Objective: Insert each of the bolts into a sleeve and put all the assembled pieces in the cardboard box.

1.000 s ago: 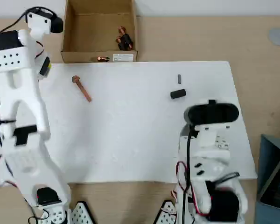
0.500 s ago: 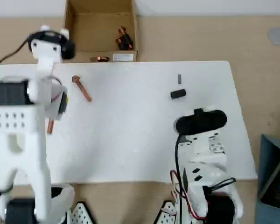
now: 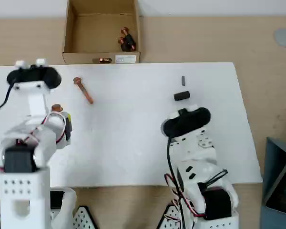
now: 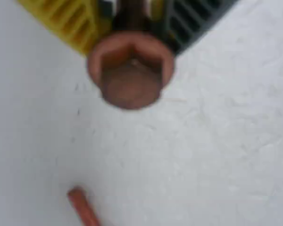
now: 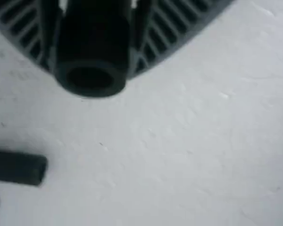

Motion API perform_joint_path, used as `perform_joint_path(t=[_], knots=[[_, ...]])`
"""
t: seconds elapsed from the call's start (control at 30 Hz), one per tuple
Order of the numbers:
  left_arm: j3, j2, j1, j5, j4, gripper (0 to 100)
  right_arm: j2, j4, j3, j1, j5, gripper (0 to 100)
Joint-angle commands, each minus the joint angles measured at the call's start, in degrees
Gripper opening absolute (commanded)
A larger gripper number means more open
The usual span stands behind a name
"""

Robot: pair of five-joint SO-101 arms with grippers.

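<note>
My left gripper (image 4: 130, 14) is shut on a copper bolt (image 4: 130, 70), its hex head facing the camera between a yellow and a black finger. In the high view that bolt (image 3: 56, 108) shows beside the left arm over the mat's left side. The right gripper (image 5: 92, 28) is shut on a black sleeve (image 5: 91, 52), open end outward. A second bolt (image 3: 83, 90) lies loose at the mat's back left. Near the right arm (image 3: 186, 121), another sleeve (image 3: 181, 96) lies on the mat. The cardboard box (image 3: 76, 56) stands behind the mat and holds assembled pieces (image 3: 126, 39).
A small dark piece (image 3: 183, 80) lies behind the loose sleeve. A copper piece (image 3: 105, 60) rests against the box's front wall. The white mat (image 3: 133, 143) is bare in its middle and front. A grey bin (image 3: 279, 181) stands at the right edge.
The left arm has drawn back from beside the box toward the mat's left side, bolt in its gripper. The right arm has shifted left and a little toward the mat's middle.
</note>
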Motion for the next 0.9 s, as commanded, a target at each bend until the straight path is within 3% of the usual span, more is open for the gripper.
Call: perform_joint_path(t=[0.0, 0.23, 0.47, 0.6, 0.67, 0.87], knots=[[6.1, -8.8, 0.4, 3.6, -5.5, 0, -6.5, -3.2, 0.9, -3.4, 0.6, 0.9], [15.8, -26.7, 0.9, 16.2, -10.1, 0, -6.7, -4.0, 2.3, -13.5, 0.6, 0.9], [23.0, -41.9, 1.0, 17.6, -10.2, 0, -6.9, -4.0, 2.2, -22.4, -3.6, 0.9], [21.8, -41.2, 1.0, 18.1, -10.2, 0, -6.9, -4.0, 2.2, -27.6, -3.7, 0.9], [20.9, -41.4, 1.3, 21.7, -10.2, 0, -6.9, -4.1, 2.2, -30.3, -3.7, 0.9], [18.2, -41.5, 12.0, 34.7, -10.2, 0, -6.9, -7.7, 2.3, -36.9, -3.3, 0.9]])
